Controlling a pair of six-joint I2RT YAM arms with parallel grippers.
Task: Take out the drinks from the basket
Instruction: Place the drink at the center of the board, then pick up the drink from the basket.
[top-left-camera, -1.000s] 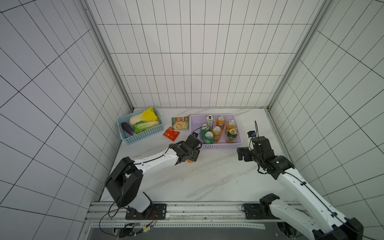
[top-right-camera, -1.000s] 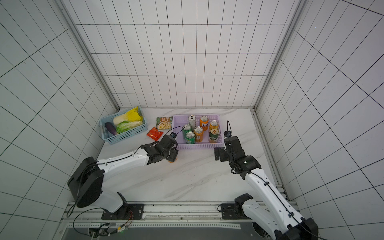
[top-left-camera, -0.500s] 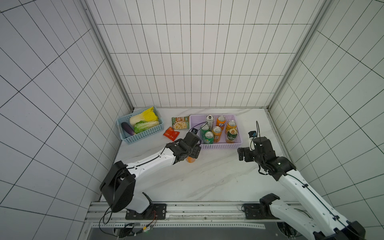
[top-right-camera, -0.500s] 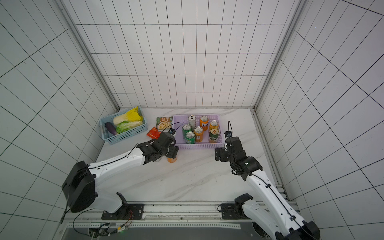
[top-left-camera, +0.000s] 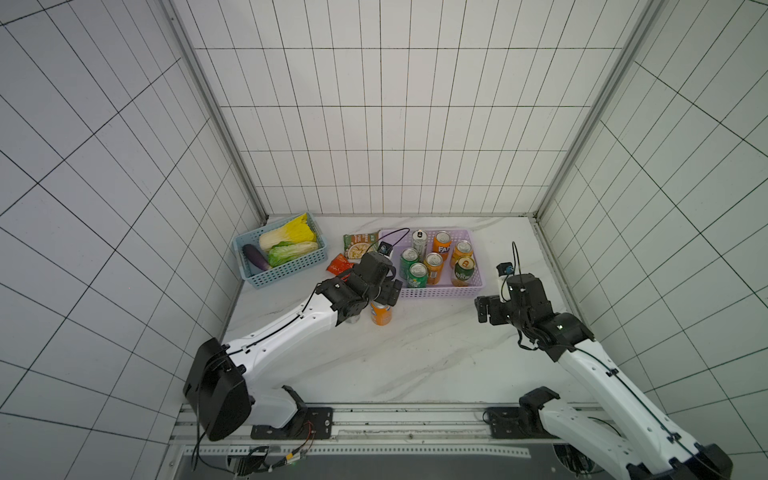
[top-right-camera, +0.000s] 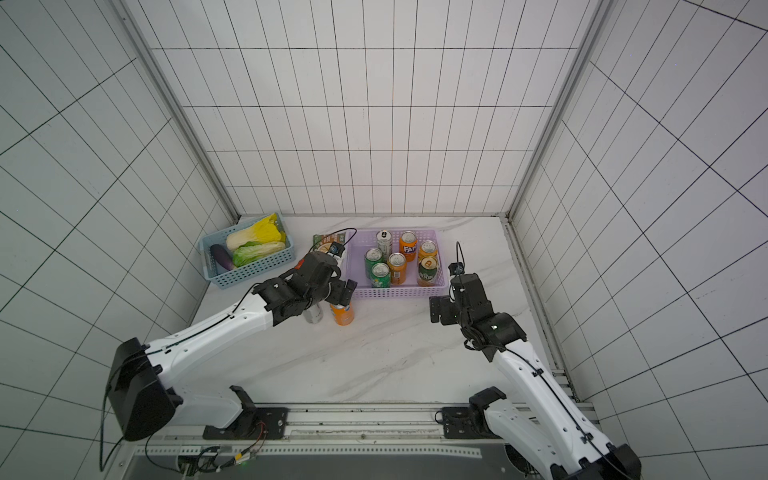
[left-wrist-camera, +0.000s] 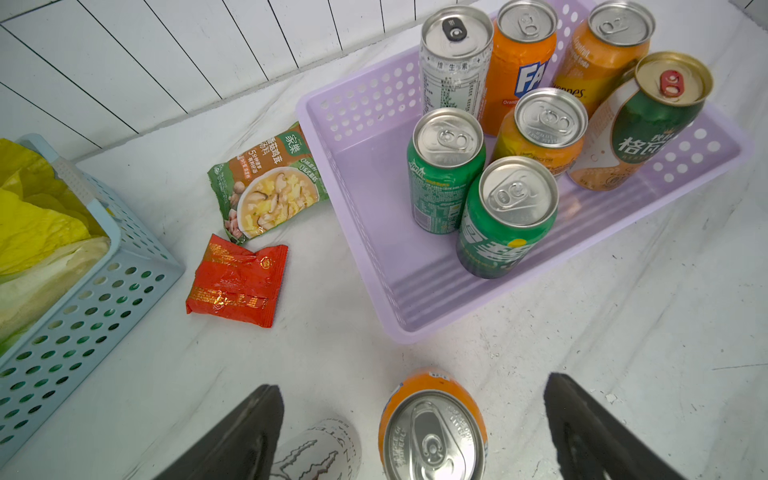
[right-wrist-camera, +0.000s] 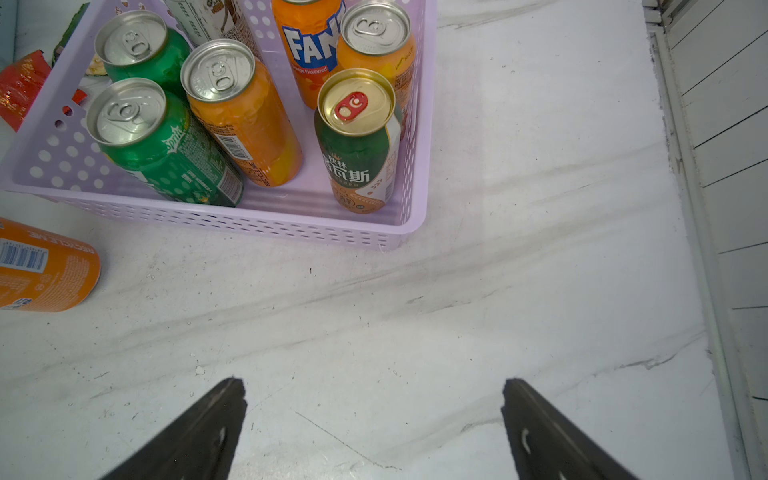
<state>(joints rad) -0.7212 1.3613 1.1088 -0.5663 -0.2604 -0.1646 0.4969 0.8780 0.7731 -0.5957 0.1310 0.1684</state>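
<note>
Clear above the orange can (left-wrist-camera: 432, 432), jaws spread, left gripper (left-wrist-camera: 411, 384) could topple it, or the white can (left-wrist-camera: 320, 449) just outside the jaws, if lowered. Seven drinks (left-wrist-camera: 449, 166) sit in lilac basket (left-wrist-camera: 353, 124) ahead; right gripper (right-wrist-camera: 374, 382) gapes empty.

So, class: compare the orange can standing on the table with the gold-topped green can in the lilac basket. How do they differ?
The orange can stands on the table; the gold-topped green can stands inside the lilac basket. The orange can's lid is silver; the green can's is gold with a red tab. Both stand upright.
</note>
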